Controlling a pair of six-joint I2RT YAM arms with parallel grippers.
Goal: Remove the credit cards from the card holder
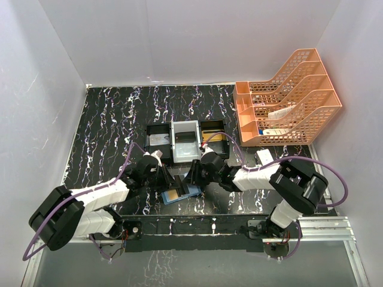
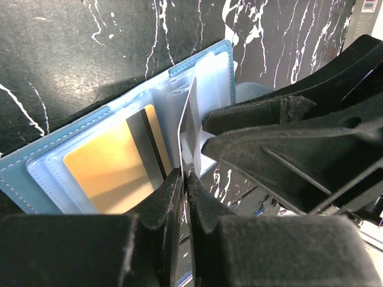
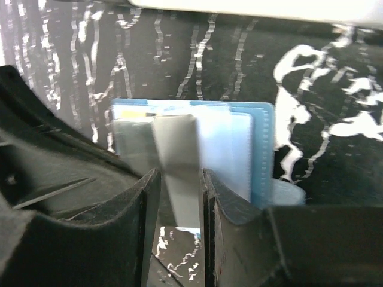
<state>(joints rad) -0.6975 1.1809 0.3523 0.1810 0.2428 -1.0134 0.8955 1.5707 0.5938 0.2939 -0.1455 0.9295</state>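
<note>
Got left gripper (image 2: pixel 184 174) clamped on a silver-grey card (image 2: pixel 190 119) sticking up from the card holder (image 2: pixel 36 173); can't tell right gripper (image 3: pixel 178 176) grip, just above the holder.

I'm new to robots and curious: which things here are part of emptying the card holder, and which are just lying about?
In the job: blue card holder, gold card, silver-grey card, left gripper, right gripper.
Lying about: three-compartment tray, orange rack, white box.

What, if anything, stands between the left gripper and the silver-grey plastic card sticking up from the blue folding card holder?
Nothing visible: the left gripper pinches the silver-grey card by its edge. The right gripper sits close beside it.
</note>
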